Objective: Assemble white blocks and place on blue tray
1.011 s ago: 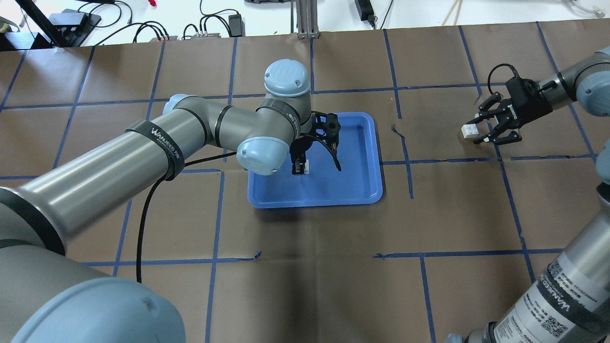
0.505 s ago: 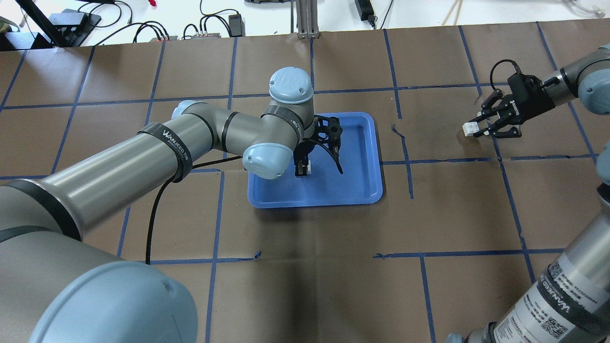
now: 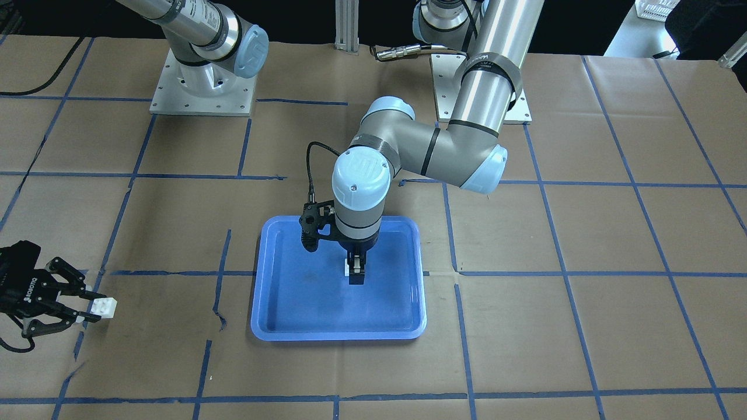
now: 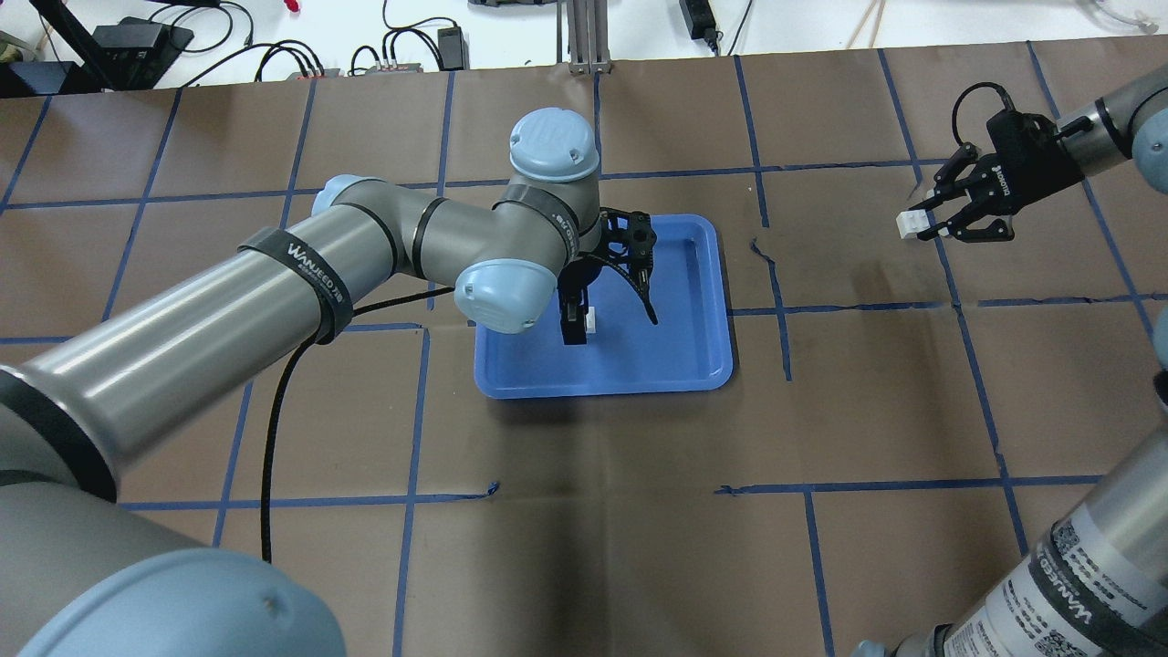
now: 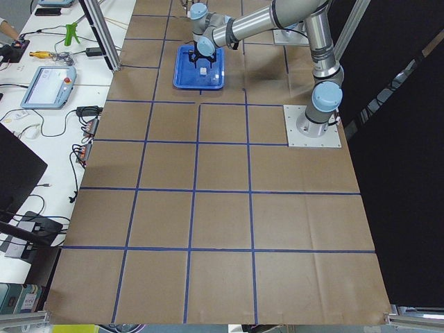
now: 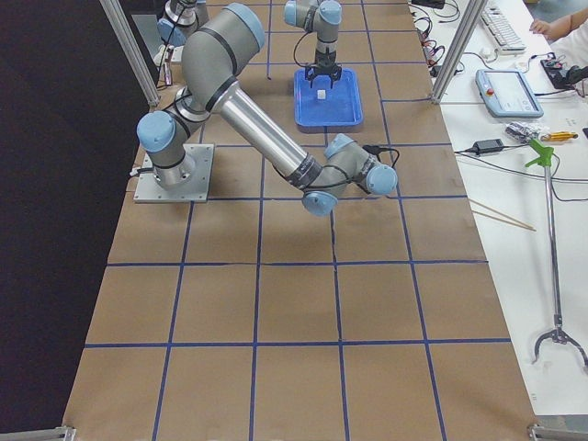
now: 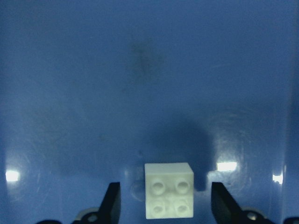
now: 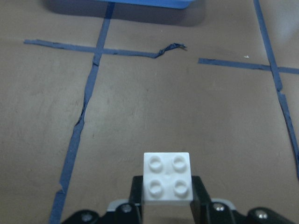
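Note:
The blue tray (image 4: pixel 684 356) lies mid-table and also shows in the front view (image 3: pixel 292 303). One white block (image 4: pixel 591 319) sits on its floor, studs up. My left gripper (image 4: pixel 584 325) hangs over it, open. In the left wrist view the block (image 7: pixel 169 190) stands between the two fingers (image 7: pixel 112 205) with a gap on each side. My right gripper (image 4: pixel 920 226) is shut on the second white block (image 4: pixel 909 224), held above the paper far to the tray's right. That block shows studs up in the right wrist view (image 8: pixel 167 182) and in the front view (image 3: pixel 105 306).
Brown paper with a blue tape grid (image 4: pixel 785 310) covers the table. Cables and power bricks (image 4: pixel 401 55) lie beyond the far edge. A torn tape strip (image 8: pixel 170 48) lies between my right gripper and the tray.
My right gripper has lifted its white block higher. My left gripper has stayed over the block on the tray, shifting only slightly.

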You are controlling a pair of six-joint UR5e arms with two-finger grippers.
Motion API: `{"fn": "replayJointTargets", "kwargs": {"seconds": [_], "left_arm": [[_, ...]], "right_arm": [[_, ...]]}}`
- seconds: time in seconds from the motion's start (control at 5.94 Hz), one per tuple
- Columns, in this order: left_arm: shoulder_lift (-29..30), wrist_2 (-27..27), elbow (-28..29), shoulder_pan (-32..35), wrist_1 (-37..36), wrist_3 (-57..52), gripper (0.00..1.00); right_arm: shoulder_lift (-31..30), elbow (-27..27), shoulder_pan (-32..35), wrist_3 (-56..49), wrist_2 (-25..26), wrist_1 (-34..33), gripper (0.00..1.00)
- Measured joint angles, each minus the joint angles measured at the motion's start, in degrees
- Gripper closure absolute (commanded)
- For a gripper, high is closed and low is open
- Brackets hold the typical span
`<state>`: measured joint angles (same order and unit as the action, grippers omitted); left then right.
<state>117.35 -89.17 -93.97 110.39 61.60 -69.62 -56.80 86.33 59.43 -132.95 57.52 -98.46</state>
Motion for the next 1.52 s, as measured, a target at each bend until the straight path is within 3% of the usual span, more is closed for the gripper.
{"fn": "replayJointTargets", "kwargs": {"seconds": [0.34,0.67,1.01,1.52], "left_arm": [[-9.64,0.32,1.02,-2.15,12.87,0.24,0.12],[-17.61,3.25,2.09,-6.37,21.26,4.78,0.11],[-23.94,3.59,3.11,-11.19,28.66,16.07,0.02],[-28.96,3.21,2.70,-14.91,31.49,39.05,0.01]], "right_arm": [[-4.64,2.33,2.06,2.92,-0.18,4.12,0.68],[-10.20,8.93,7.35,10.22,-3.15,2.29,0.68],[-12.50,15.57,15.15,22.15,-5.10,-8.08,0.67],[-11.33,23.45,29.21,49.77,-4.99,-36.77,0.67]]}}
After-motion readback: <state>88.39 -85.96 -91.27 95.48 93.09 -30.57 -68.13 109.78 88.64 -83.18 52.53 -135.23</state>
